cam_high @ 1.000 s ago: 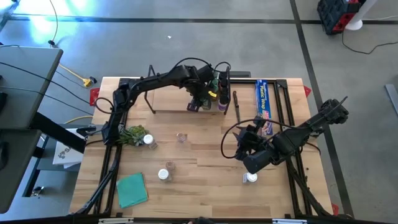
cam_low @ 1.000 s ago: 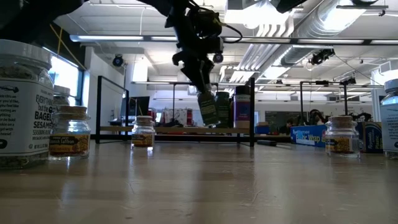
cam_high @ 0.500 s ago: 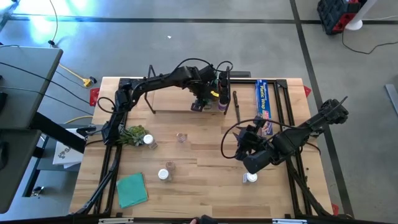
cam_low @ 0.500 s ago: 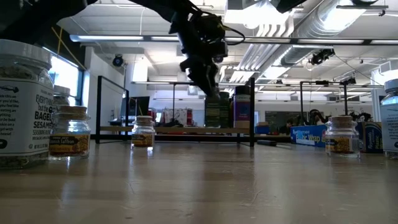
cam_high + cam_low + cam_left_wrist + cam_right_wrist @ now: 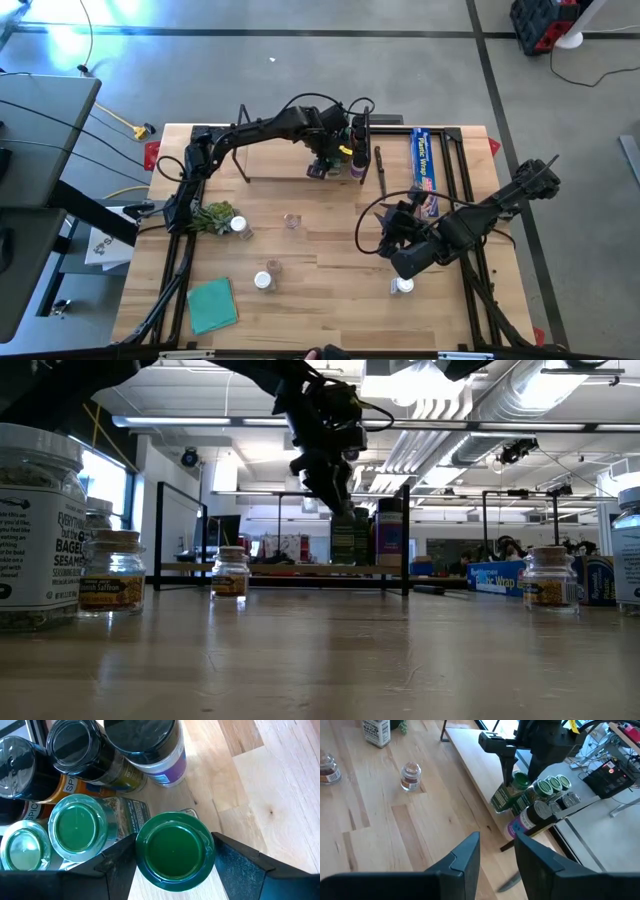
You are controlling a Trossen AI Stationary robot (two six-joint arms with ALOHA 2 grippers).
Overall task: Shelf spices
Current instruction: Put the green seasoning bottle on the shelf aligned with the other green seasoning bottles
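The left hand point(image 5: 172, 870) hangs over the shelf point(image 5: 285, 165), its fingers spread either side of a green-lidded jar point(image 5: 174, 850) that stands on the board, with no clear grip. Beside it stand three more green-lidded jars, three dark-lidded ones and a larger jar with a purple label; an orange label reads "SPIC". The right hand point(image 5: 495, 855) hovers partly open and empty above the tabletop point(image 5: 330, 270), near a white-lidded jar point(image 5: 403, 286). In the low view, a big jar point(image 5: 35, 530) reads "EVERYTHING BUT THE BAGEL SESAME". A blue box point(image 5: 424, 160) reads "Plastic Wrap".
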